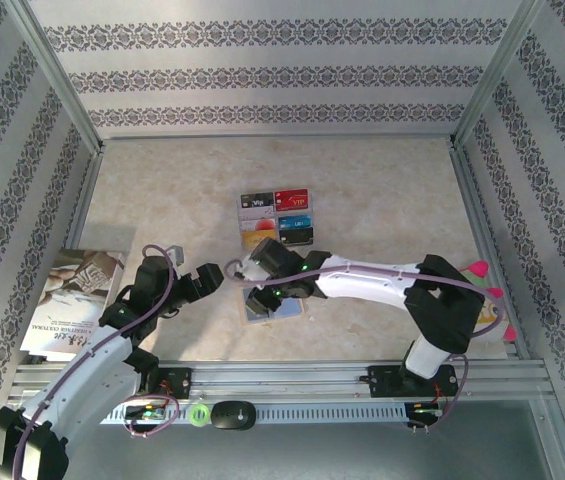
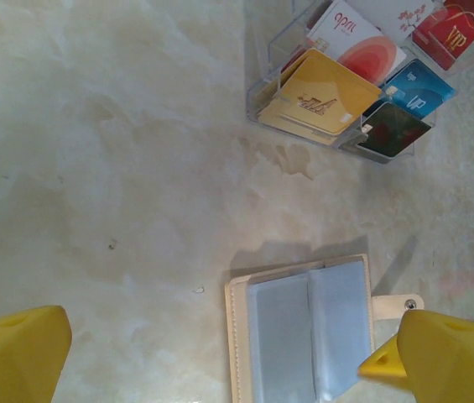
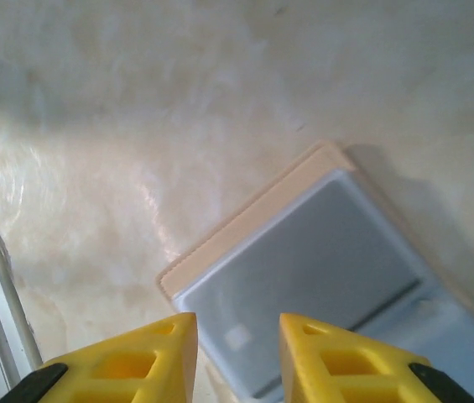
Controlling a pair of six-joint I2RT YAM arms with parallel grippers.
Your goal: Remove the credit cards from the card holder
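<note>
Right gripper (image 3: 237, 326), narrowly parted and empty, hovers just above the card holder (image 3: 304, 269), which lies open on the table (image 3: 94, 126). Left gripper (image 2: 216, 357) stands spread wide beside the card holder. Likely step: reaching for the card holder. Next, find the edge of a sleeve and pinch it.

Worktop (image 1: 162, 200): cream and beige, marbled all over.
Walls (image 1: 282, 70): pale grey stripes, with bands of dark damask scrollwork running across.
Card holder (image 2: 304, 336): tan rim, grey-blue panels inside.
Strap tab (image 2: 396, 304): tan too.
Cards (image 2: 329, 92): yellow up front, then white with an orange-pink disc, red, blue, one dark.
Left gripper (image 2: 220, 357): bright yellow jaws.
Right gripper (image 3: 237, 357): same yellow.
Booklet (image 1: 72, 300): white and tan cover, dark lettering.
</note>
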